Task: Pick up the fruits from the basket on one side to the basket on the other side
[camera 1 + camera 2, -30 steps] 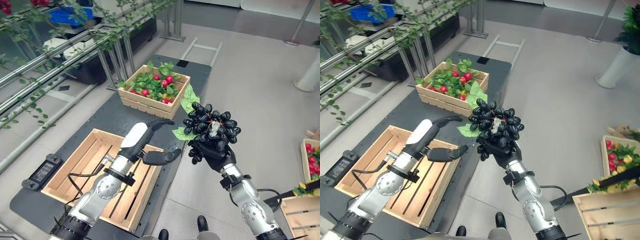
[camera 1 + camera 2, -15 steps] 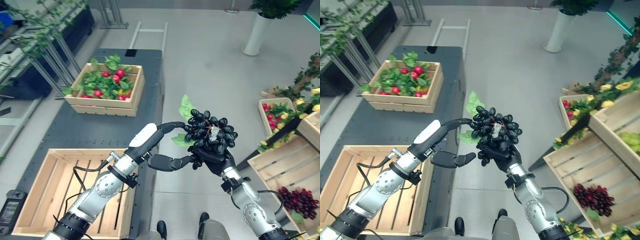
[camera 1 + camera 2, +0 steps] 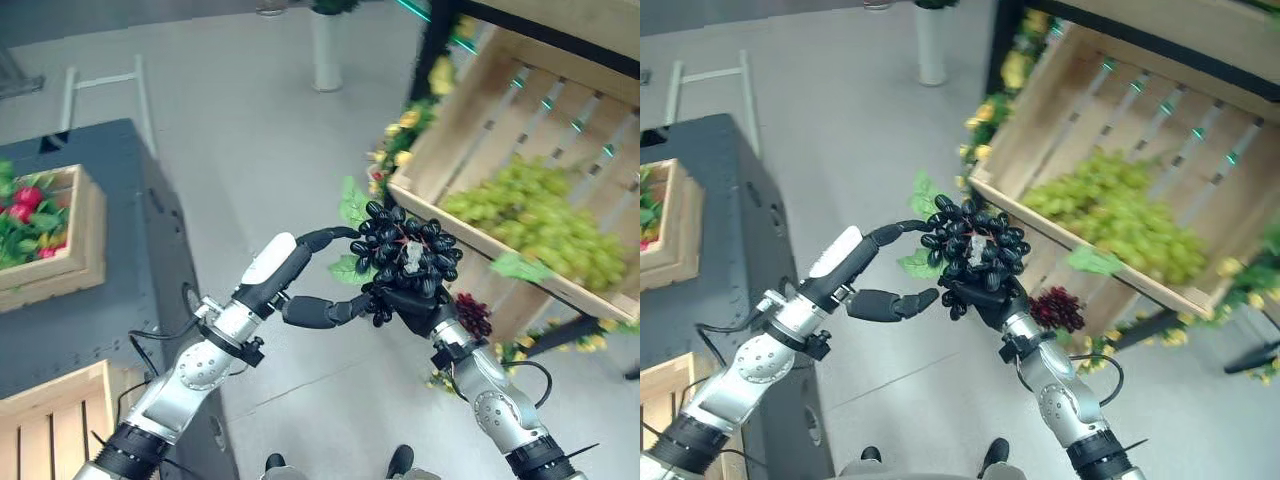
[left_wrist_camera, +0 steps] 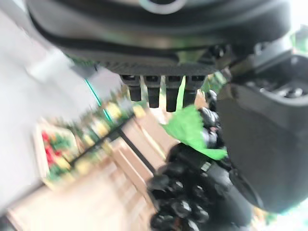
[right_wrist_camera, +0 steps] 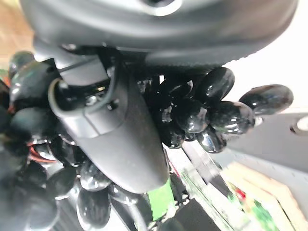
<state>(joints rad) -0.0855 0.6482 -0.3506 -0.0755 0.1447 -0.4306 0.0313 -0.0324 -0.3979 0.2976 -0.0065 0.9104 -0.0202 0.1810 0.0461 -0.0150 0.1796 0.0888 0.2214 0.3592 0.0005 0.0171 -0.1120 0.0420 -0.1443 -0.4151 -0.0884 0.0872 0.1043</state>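
Above the floor beside the tilted crate [image 3: 470, 150], our right hand [image 3: 418, 308] cups the black grape bunch [image 3: 405, 255] for transfer, fingers curled under it, w/ left hand [image 3: 312, 290] spread alongside, steadying.

You have no readable text, label, number or sign anywhere in these views.
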